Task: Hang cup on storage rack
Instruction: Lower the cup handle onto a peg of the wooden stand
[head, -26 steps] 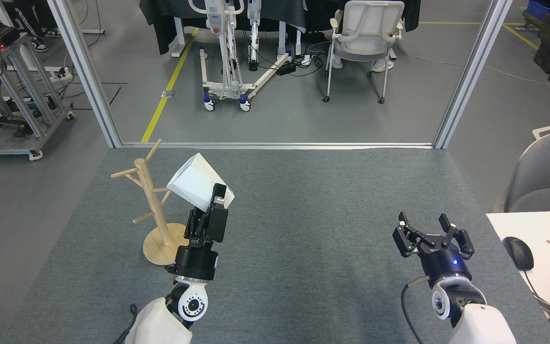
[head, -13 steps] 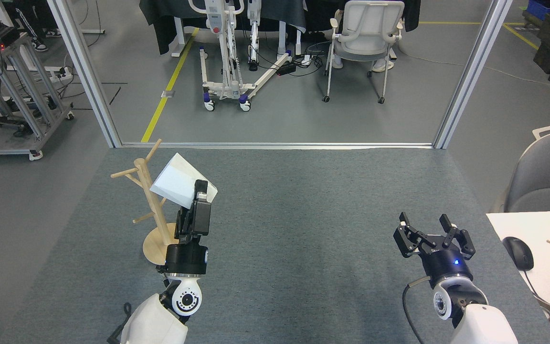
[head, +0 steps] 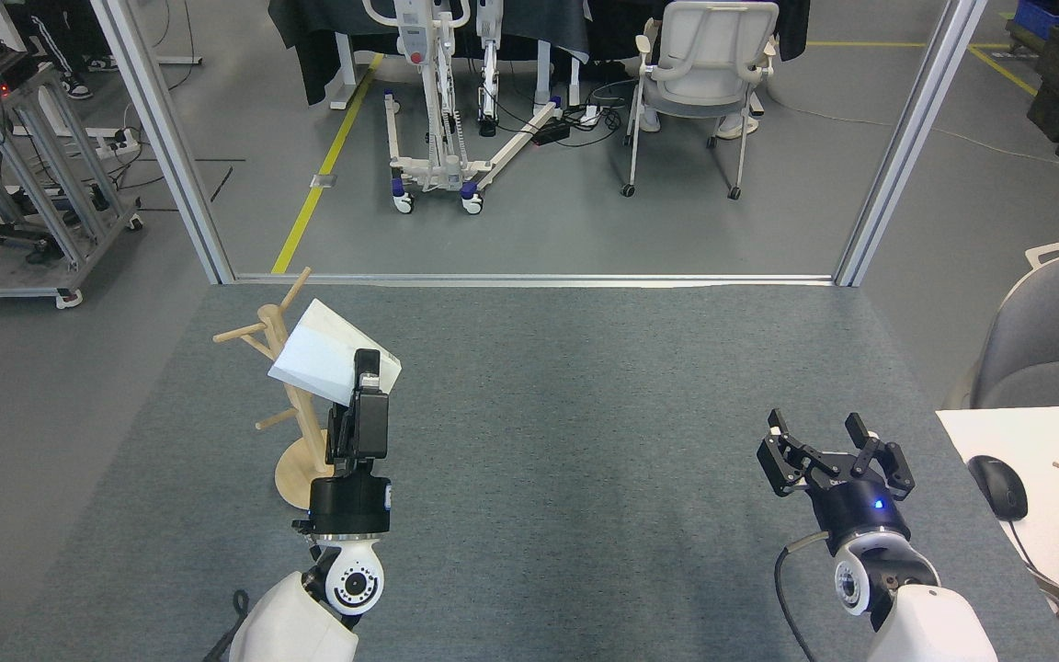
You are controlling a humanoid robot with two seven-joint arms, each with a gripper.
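Observation:
The white faceted cup (head: pixel 323 355) is held tilted in the air, with my left gripper (head: pixel 366 379) shut on its lower right edge. It overlaps the upright post of the wooden storage rack (head: pixel 295 405), hiding the post's middle and some right-side pegs. The rack's round base (head: pixel 301 471) rests on the grey carpeted table at the left, partly behind my left arm. I cannot see the cup's handle. Far to the right, my right gripper (head: pixel 831 443) stands open and holds nothing.
The table's far edge meets a metal frame (head: pixel 529 279) with two slanted posts. A white desk (head: pixel 1044 478) with a mouse (head: pixel 998 486) and a keyboard sits at the right edge, with a grey chair (head: pixel 1049 331) behind it.
My left arm has carried the cup leftward, from beside the rack to in front of its post. The right arm has not moved.

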